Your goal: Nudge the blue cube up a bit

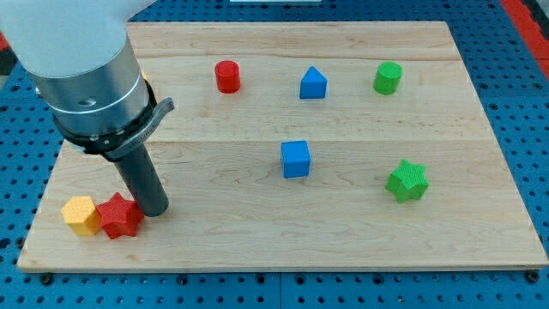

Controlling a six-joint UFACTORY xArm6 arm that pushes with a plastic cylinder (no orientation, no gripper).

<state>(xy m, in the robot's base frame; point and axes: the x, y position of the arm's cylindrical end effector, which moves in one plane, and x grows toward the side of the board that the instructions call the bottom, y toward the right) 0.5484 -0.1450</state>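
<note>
The blue cube (296, 160) sits near the middle of the wooden board (283, 249). My tip (155, 209) rests on the board at the view's lower left, far to the left of the blue cube and slightly below it. The tip touches or nearly touches the right side of a red star block (119, 216). The arm's grey body hides part of the board's upper left.
A yellow block (81, 215) lies left of the red star. A red cylinder (227, 76), a blue triangular block (313, 83) and a green cylinder (388, 77) stand along the top. A green star (407, 181) lies at the right.
</note>
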